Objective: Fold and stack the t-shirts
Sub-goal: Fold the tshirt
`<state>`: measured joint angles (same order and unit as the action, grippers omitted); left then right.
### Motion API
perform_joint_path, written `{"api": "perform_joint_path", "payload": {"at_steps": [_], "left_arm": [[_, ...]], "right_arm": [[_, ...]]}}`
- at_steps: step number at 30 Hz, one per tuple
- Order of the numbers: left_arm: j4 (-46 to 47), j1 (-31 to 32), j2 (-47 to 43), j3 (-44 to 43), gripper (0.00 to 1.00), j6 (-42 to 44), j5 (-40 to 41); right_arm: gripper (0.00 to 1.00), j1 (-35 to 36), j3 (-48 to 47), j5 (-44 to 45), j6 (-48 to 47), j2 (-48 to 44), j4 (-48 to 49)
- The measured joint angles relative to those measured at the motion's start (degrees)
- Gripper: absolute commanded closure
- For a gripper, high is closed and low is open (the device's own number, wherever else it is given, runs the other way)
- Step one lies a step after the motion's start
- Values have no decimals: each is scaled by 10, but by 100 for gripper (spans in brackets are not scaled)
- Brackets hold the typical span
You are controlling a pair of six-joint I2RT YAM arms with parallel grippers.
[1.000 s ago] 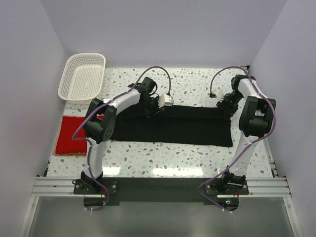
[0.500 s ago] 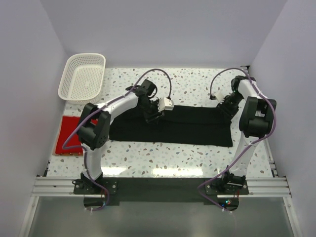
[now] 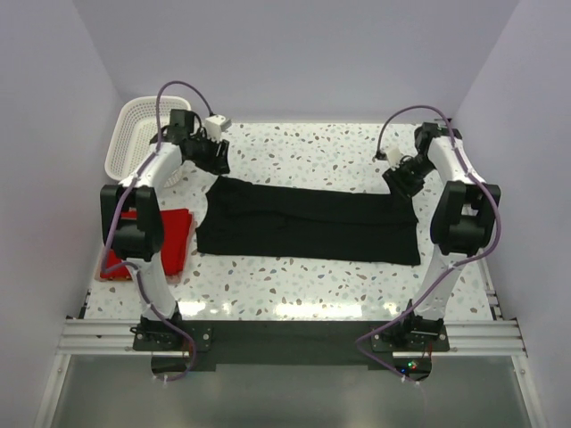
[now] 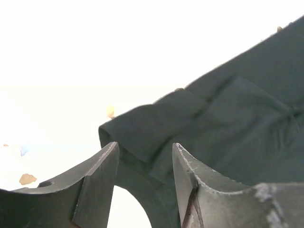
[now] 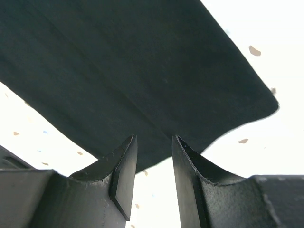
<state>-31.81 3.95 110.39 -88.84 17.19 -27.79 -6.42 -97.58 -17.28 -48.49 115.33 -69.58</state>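
Top external: fixed high at the near edge, looks down on the whole table (image 3: 294, 267). Left wrist: low, very close, faces the black t-shirt (image 4: 228, 123) at its left end. Right wrist: close above its right end. All three share that shirt.

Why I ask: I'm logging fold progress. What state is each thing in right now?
black t-shirt: folded into a long strip, flat on the table, not held.
red t-shirt: folded, flat at the table's left edge.
white lattice basket: upright, nothing visible inside.
left gripper: open, holding nothing.
right gripper: open, holding nothing.
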Motion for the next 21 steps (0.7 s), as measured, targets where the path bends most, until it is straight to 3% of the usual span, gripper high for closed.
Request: {"api": "perform_joint_path", "payload": {"at_steps": [10, 21], "left_arm": [[-5, -13, 55, -7, 48, -64, 16], [-4, -28, -40, 151, 48, -70, -37]], "right_arm": [[61, 64, 1, -73, 107, 0, 33], [60, 216, 2, -175, 323, 2, 203]]}}
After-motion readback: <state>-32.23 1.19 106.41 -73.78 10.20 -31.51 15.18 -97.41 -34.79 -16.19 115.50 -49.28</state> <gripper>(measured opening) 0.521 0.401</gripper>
